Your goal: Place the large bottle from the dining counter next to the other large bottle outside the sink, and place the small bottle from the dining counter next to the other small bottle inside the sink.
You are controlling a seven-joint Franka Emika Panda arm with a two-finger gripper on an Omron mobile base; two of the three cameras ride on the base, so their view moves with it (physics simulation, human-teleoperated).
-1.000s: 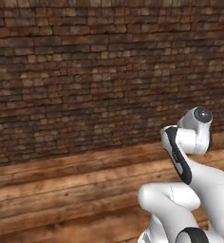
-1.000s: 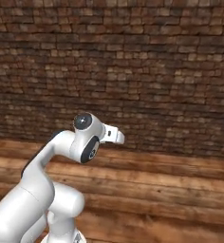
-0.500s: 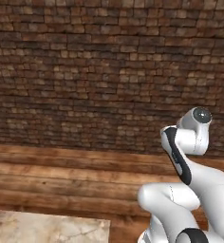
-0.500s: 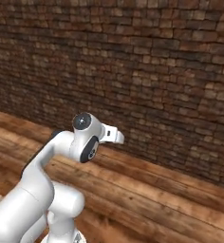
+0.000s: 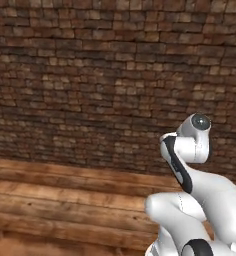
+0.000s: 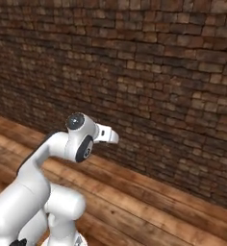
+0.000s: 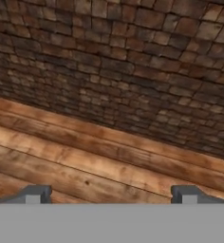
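Note:
The bottles, the dining counter and the sink are all out of view. In the hand view my gripper [image 7: 111,194] is open: its two dark fingertips [image 7: 35,193] stand wide apart at the bottom, with nothing between them, looking at wooden floor and brick wall. My white arm is folded upright over the base, at the lower right of the left base view [image 5: 190,165] and the lower left of the right base view [image 6: 57,168].
A dark brown brick wall [image 5: 100,75] spans the background in both base views [image 6: 173,77]. A floor of wide wooden planks [image 5: 65,200] runs up to its foot [image 6: 149,202].
The whole scene has swept sideways, so the base and cameras moved. A marbled counter corner seen low left half a second ago has left the picture. The arm kept its folded pose.

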